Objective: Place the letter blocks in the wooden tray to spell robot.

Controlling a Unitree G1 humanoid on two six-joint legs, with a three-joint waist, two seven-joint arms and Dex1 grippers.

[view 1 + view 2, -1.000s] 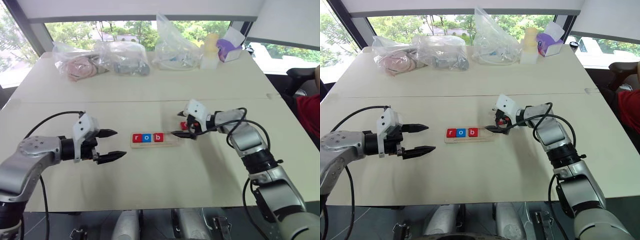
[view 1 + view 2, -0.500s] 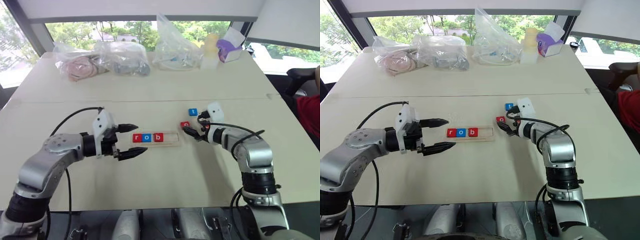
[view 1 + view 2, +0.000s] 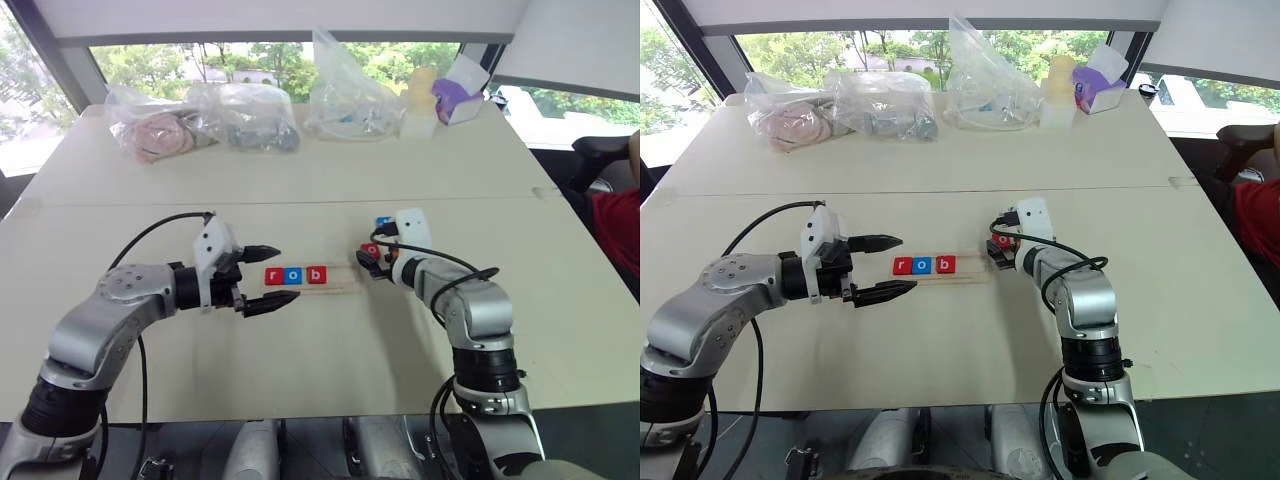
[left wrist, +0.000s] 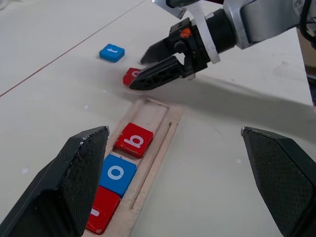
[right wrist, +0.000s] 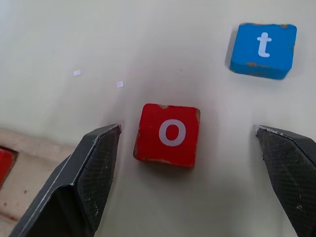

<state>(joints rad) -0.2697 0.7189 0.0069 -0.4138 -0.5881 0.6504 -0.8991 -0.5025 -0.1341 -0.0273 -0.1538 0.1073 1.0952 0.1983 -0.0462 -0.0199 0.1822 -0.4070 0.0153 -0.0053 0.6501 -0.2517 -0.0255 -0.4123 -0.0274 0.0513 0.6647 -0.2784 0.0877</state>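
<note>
The wooden tray lies mid-table with three letter blocks in its left slots: red r, blue o and red b. Its right part is bare. A loose red o lies flat on the table just past the tray's right end, and a blue t lies a little farther back. My right gripper is open, tilted down, with one finger on each side of the red o and not touching it. My left gripper is open at the tray's left end, holding nothing.
Several clear plastic bags, a pale bottle and a purple-and-white box line the table's far edge. A person's red sleeve shows at the right edge.
My left gripper moved right, up to the tray's left end. My right gripper rolled, tipped downward and now straddles the red o; the blue t came into sight behind it.
</note>
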